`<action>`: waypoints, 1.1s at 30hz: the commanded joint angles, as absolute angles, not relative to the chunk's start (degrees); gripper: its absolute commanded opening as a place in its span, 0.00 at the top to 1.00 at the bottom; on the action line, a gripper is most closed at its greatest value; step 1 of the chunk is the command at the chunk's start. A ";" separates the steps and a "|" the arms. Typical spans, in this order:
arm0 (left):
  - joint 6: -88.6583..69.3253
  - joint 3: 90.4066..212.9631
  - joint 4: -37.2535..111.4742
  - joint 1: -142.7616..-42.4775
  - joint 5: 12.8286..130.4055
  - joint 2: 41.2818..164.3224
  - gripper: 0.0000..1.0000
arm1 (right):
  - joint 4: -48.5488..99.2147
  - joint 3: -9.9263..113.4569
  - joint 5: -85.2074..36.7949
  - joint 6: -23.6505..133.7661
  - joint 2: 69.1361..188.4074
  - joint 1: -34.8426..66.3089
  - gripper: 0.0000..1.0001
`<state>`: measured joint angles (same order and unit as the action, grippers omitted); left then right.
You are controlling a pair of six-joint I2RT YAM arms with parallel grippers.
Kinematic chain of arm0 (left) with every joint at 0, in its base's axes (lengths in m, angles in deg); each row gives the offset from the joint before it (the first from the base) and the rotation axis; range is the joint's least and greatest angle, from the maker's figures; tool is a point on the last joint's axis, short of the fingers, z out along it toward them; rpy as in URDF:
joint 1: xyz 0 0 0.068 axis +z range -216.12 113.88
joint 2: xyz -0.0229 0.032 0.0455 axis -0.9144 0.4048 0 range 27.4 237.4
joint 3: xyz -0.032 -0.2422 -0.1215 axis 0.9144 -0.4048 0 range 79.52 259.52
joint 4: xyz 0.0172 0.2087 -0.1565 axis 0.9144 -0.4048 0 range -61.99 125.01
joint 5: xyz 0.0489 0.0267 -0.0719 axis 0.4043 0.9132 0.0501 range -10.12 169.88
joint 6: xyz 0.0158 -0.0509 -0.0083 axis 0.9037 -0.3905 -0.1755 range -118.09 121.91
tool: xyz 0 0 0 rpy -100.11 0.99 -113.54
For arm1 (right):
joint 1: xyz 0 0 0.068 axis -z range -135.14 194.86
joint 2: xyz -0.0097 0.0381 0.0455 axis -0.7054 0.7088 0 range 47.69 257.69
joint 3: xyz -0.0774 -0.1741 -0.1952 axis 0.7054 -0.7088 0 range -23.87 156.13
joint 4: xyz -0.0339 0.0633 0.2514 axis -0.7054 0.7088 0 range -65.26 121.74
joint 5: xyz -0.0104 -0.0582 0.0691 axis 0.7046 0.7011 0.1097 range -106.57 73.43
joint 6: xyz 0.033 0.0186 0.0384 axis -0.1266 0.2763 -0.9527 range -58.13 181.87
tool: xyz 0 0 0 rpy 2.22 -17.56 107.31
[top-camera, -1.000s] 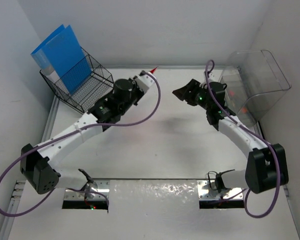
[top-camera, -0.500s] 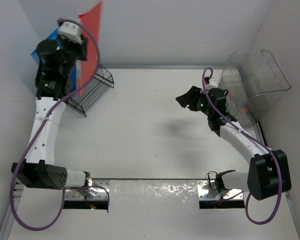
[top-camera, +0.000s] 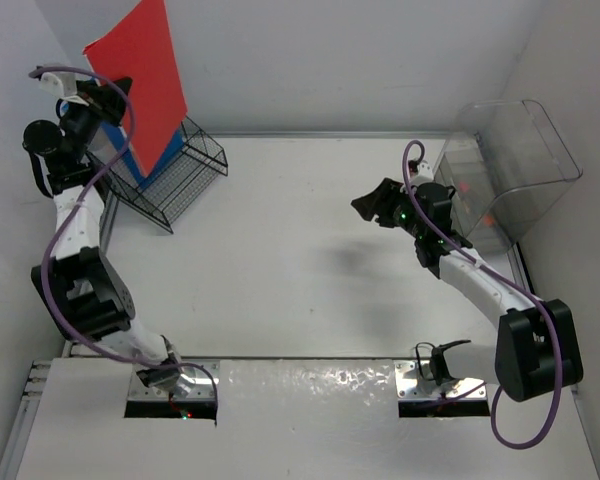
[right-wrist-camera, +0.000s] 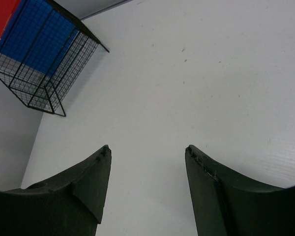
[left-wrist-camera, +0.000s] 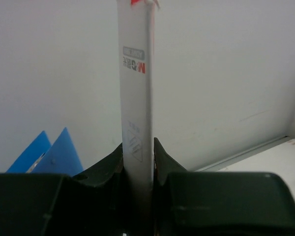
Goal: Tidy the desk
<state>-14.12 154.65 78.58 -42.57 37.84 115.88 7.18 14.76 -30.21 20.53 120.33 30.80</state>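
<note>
The white table (top-camera: 300, 280) fills the scene from the arm bases at the near edge to the far wall, with grey rails along its sides. At its far right stands a clear plastic bin (top-camera: 510, 165), its open side toward the middle.

The left arm (top-camera: 75, 220) rises steeply along the left wall. The right arm (top-camera: 480, 280) reaches from the near right toward the middle and ends just left of the bin.

A red folder (top-camera: 140, 80) is held high at the far left, tilted, with its lower corner down at the mouth of a black wire basket (top-camera: 185, 175). Whether the corner touches the basket cannot be told. The basket sits on the far left corner of the table, and a blue folder (top-camera: 158, 165) stands in it, mostly hidden behind the red one in the top view.

The left fingers (top-camera: 105, 100) are closed on the red folder. The left wrist view shows its white printed edge upright and pinched between them, with the blue folder's corners low on the left.

The right fingers (top-camera: 368, 205) stand apart with nothing between them, above bare table and pointing left toward the basket.
</note>
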 commanded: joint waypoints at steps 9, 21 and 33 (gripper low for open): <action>-40.65 169.34 111.05 -35.80 19.59 132.52 1.00 | 5.84 15.77 -28.52 22.32 119.06 30.53 0.40; -23.04 166.00 95.38 -35.36 18.27 129.08 1.00 | 4.08 17.53 -29.49 21.18 123.36 30.53 0.39; -27.53 166.35 99.43 -35.27 20.73 134.36 1.00 | 5.58 18.32 -29.13 21.53 123.10 30.62 0.39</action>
